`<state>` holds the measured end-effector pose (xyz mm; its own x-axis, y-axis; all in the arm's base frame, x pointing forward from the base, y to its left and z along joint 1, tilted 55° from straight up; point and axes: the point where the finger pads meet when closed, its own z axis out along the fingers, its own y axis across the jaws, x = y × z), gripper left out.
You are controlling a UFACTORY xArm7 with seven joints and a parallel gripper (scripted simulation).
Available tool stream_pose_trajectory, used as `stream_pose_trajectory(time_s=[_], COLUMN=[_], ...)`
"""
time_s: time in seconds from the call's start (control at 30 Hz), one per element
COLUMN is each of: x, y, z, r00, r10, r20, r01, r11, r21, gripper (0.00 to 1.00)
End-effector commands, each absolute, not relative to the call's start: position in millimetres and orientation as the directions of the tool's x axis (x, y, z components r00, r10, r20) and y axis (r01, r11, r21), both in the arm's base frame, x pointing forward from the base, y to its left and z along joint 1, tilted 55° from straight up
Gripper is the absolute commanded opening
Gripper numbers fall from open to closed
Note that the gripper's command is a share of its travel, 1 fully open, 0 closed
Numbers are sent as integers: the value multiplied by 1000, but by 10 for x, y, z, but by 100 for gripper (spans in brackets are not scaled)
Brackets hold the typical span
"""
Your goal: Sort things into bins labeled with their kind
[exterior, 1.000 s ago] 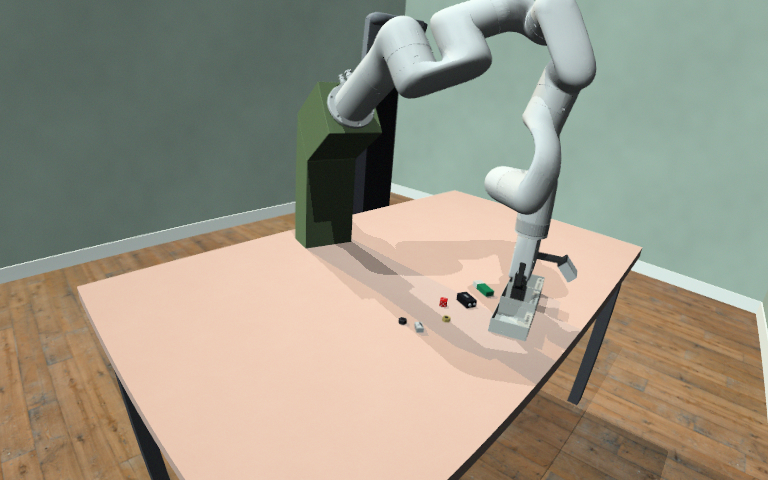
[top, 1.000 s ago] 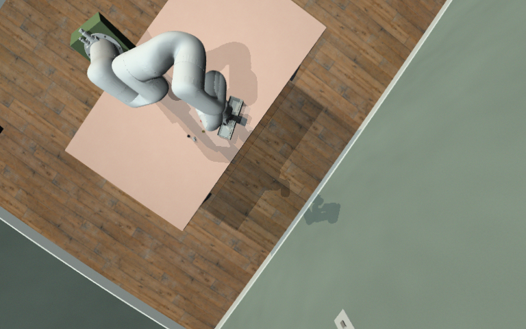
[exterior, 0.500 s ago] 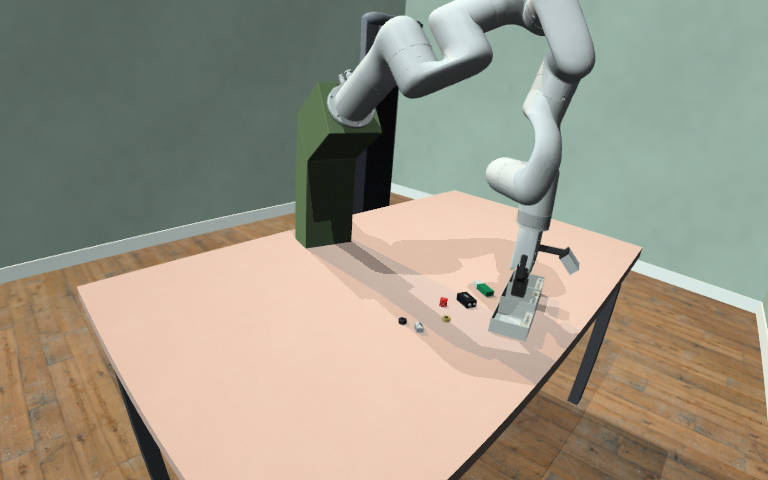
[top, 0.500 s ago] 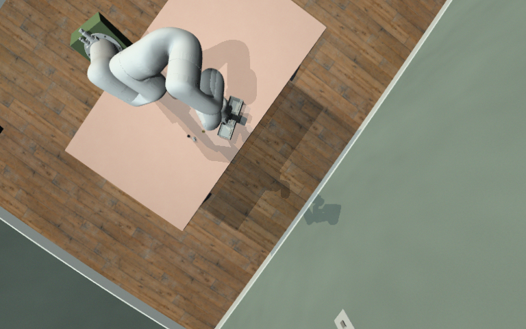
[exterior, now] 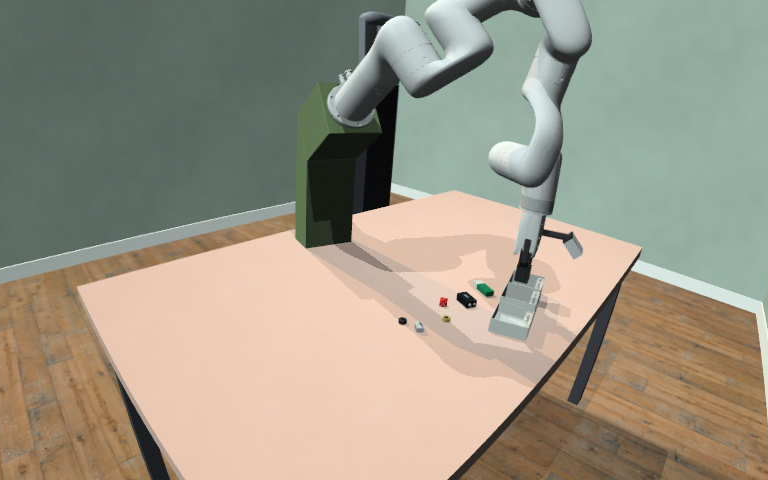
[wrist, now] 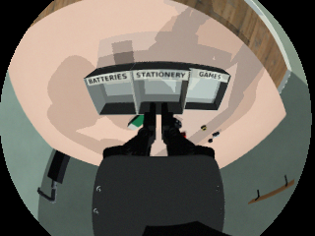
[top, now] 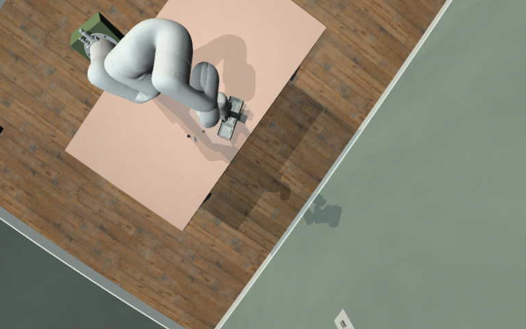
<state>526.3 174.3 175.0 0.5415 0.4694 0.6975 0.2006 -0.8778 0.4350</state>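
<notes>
Three joined grey bins, labelled BATTERIES (wrist: 107, 79), STATIONERY (wrist: 160, 75) and GAMES (wrist: 210, 75), stand on the table. My gripper (exterior: 522, 279) (wrist: 158, 110) is partly open with nothing between its fingers, pointing down at the stationery bin. A green and white block (exterior: 484, 289) (wrist: 137, 121), a black block (exterior: 466, 299) with two light studs and a red die (exterior: 443, 302) lie beside the bins. A yellowish ring (exterior: 446, 318) (top: 203, 131), a small grey-white piece (exterior: 418, 326) (top: 194, 138) and a small black piece (exterior: 402, 321) (top: 188, 136) lie farther out. Fingers hide part of the stationery bin.
The bins stand near one long edge of the pink table (top: 135, 162) (exterior: 257, 368). The arm's green pedestal (exterior: 325, 178) (top: 98, 22) stands at the opposite side. The arm hides part of the table in the top view.
</notes>
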Motion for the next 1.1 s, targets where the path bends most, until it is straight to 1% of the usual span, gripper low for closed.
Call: stream_pose_trajectory(time_s=[0.0,0.47,1.07], x=[5245,5106,5411], y=[1825,2435,2400], z=[1720,1422,1210], r00=[540,540,540], r10=[470,470,470], r20=[698,698,698], r01=[202,203,203], r11=[-878,-878,-878], r21=[435,434,434], gripper=[7,7,7])
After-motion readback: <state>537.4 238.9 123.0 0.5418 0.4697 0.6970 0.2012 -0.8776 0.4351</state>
